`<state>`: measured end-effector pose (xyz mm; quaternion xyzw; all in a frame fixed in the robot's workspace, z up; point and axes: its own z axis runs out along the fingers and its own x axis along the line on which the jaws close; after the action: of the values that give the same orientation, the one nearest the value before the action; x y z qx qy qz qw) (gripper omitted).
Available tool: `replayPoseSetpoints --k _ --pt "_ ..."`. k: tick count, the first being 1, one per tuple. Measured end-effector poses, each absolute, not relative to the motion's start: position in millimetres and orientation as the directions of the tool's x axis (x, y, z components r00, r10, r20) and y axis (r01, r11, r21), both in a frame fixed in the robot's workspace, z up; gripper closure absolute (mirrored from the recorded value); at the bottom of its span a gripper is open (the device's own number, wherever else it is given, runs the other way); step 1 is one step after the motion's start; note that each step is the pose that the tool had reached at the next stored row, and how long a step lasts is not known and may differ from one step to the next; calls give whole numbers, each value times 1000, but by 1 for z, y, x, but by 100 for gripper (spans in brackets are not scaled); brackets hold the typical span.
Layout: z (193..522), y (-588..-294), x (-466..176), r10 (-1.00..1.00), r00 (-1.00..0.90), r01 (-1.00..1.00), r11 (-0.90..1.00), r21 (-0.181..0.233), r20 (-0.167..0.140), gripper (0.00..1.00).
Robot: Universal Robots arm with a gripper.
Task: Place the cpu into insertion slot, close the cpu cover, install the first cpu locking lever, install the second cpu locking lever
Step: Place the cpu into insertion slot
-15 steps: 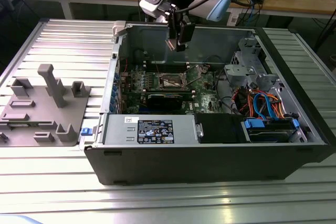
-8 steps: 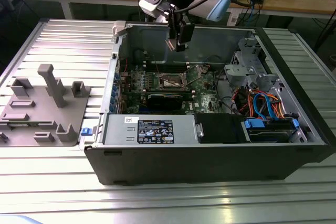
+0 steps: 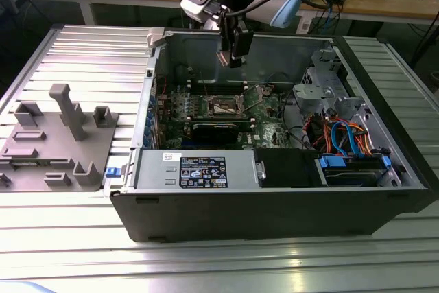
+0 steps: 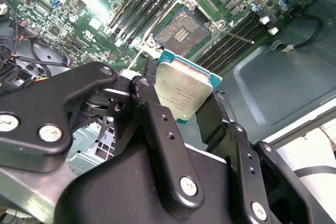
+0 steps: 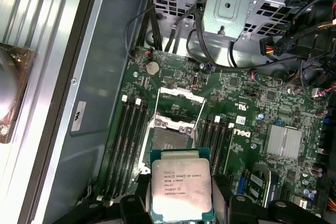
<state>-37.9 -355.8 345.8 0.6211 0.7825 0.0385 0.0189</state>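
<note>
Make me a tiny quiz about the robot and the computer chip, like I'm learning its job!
1. True or false: the cpu is sitting down inside the insertion slot.
2. What is the end effector holding?
A. the cpu
B. a blue cable
C. a memory stick
3. Fill in the word: the cpu cover is flipped ____, so the slot's contact field shows.

Key: 1 false, because the chip is held in the air above the slot; 2 A; 3 open.
</note>
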Motion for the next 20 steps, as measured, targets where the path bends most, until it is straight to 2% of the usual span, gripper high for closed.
replayPoseSetpoints --k 20 --pt "345 -356 -38 987 -157 984 155 84 18 45"
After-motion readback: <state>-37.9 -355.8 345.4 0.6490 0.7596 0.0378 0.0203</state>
